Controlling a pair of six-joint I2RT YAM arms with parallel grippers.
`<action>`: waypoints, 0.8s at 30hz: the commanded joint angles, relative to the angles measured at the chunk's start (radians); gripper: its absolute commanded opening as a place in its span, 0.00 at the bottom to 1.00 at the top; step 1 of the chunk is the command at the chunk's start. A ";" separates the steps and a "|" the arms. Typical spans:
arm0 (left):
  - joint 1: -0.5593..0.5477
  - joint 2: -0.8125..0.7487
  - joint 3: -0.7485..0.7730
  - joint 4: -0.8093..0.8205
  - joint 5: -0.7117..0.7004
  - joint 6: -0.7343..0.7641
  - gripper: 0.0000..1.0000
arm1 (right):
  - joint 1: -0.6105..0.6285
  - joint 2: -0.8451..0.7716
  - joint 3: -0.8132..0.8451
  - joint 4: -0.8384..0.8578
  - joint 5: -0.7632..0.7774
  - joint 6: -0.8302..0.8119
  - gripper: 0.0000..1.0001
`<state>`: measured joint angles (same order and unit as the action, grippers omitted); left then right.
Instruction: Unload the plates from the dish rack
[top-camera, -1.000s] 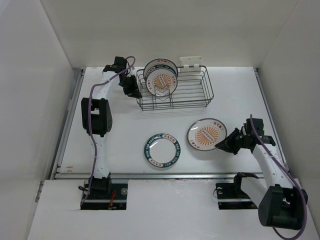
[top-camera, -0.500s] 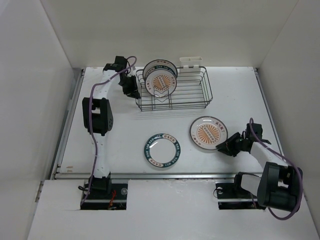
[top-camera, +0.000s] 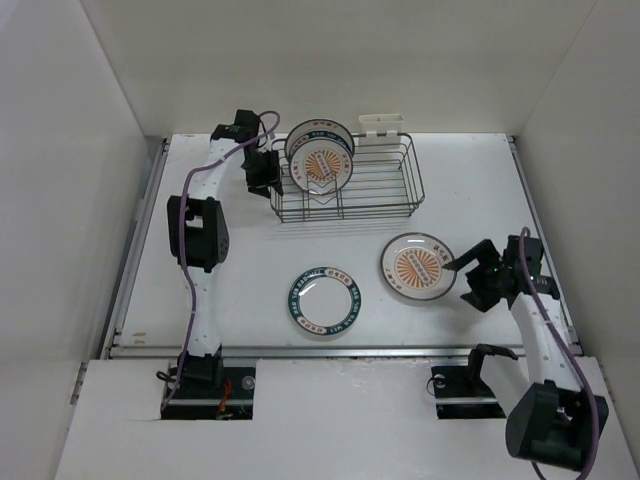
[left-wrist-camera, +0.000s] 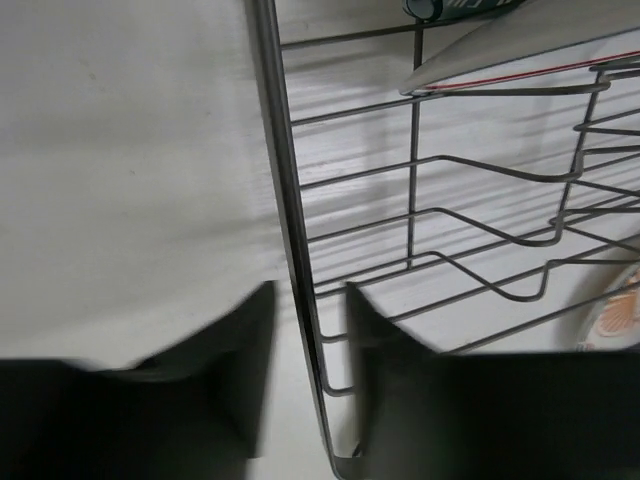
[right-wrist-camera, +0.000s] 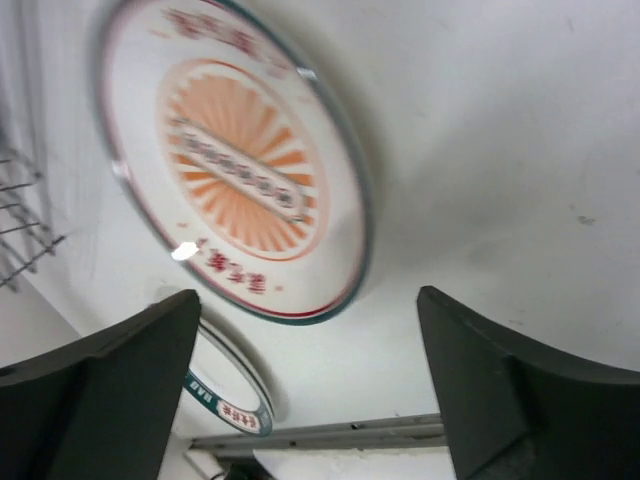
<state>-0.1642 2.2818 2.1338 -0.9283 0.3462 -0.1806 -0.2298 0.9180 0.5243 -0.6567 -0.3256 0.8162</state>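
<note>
The dish rack (top-camera: 380, 186) stands at the back of the table with three upright plates (top-camera: 321, 160) at its left end; the front one has an orange sunburst. My left gripper (top-camera: 262, 174) is at the rack's left end. In the left wrist view its fingers (left-wrist-camera: 240, 350) straddle the rack's end wire (left-wrist-camera: 290, 200), open, with a gap on each side. A sunburst plate (top-camera: 417, 267) and a teal-ringed plate (top-camera: 327, 299) lie flat on the table. My right gripper (top-camera: 461, 283) is just right of the sunburst plate (right-wrist-camera: 230, 170), open wide and holding nothing.
A white clip (top-camera: 382, 122) sits on the rack's back edge. White walls close in the table on three sides. A metal rail (top-camera: 330, 350) runs along the front edge, close to the teal-ringed plate (right-wrist-camera: 225, 400).
My right gripper has opened wide beside the sunburst plate and drawn back a little to the right. My left gripper has opened off the rack's end wire.
</note>
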 joint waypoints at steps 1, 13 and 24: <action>-0.026 -0.116 0.049 -0.012 -0.084 0.088 0.40 | 0.030 -0.091 0.160 -0.104 0.111 -0.048 0.98; -0.208 -0.183 0.115 0.186 -0.273 0.496 0.63 | 0.276 0.157 0.563 -0.012 0.183 -0.261 1.00; -0.218 -0.016 0.287 0.249 -0.300 0.507 0.52 | 0.389 0.283 0.686 0.009 0.192 -0.327 1.00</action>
<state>-0.3901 2.2459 2.4050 -0.7238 0.0689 0.3027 0.1421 1.2270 1.1629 -0.6872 -0.1493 0.5220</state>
